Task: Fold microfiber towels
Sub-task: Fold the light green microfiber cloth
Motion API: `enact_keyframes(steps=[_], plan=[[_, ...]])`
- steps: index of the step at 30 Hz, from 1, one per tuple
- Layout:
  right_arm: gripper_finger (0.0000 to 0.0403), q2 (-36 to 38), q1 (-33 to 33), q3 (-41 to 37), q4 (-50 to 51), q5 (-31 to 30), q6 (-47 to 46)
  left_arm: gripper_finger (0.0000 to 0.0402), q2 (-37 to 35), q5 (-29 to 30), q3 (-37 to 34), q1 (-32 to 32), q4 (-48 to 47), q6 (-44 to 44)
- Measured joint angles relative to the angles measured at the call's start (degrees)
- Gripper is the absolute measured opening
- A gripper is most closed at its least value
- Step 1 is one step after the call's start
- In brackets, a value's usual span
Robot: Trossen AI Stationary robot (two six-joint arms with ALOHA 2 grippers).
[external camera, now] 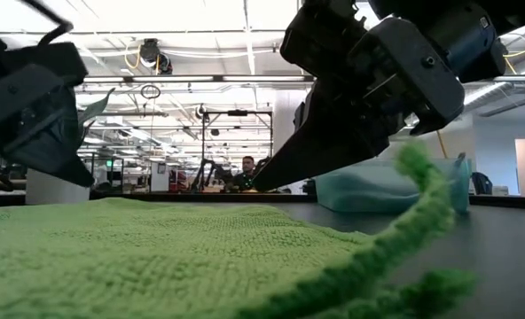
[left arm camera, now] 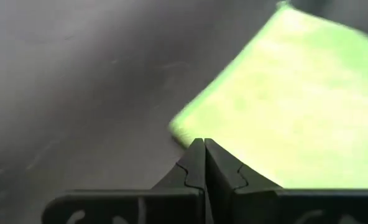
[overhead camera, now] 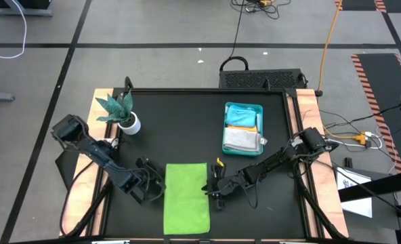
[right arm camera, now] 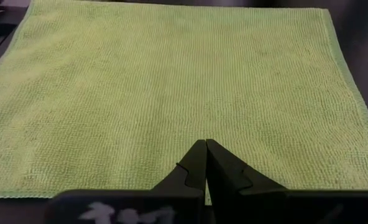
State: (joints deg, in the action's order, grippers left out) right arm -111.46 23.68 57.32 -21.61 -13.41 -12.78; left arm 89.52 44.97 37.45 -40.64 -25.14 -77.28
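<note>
Two closed hands, left (overhead camera: 161,188) and right (overhead camera: 208,190), flank the lime towel (overhead camera: 186,198).

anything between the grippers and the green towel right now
Nothing visible. The lime green towel lies flat on the black table. The left gripper and right gripper sit shut at its opposite edges, nothing between.

Black table (overhead camera: 180,129): lime green towel (overhead camera: 186,198), teal tray (overhead camera: 255,110), plant (overhead camera: 121,112).
</note>
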Motion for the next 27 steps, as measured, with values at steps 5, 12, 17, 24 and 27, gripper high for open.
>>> enact_keyframes(steps=[5,12,17,24,27], plan=[[0.0,0.0,0.0,0.0,0.0,0.0,0.0,0.0003,1.8,0.0,-1.0,1.2,5.7,3.8],[0.0,0.0,0.0,0.0,0.0,0.0,0.0,0.0003,3.5,-2.5,-3.8,3.4,5.6,0.8],[0.0,0.0,0.0,0.0,0.0,0.0,0.5,0.0004,2.4,-2.9,-4.1,3.2,3.4,0.0],[0.0,0.0,0.0,0.0,-0.4,0.0,1.6,0.0003,0.1,1.1,-2.4,1.4,8.8,4.5],[0.0,0.0,0.0,0.0,-0.4,0.0,1.6,0.0002,1.2,1.5,-2.4,1.8,13.9,7.6]])
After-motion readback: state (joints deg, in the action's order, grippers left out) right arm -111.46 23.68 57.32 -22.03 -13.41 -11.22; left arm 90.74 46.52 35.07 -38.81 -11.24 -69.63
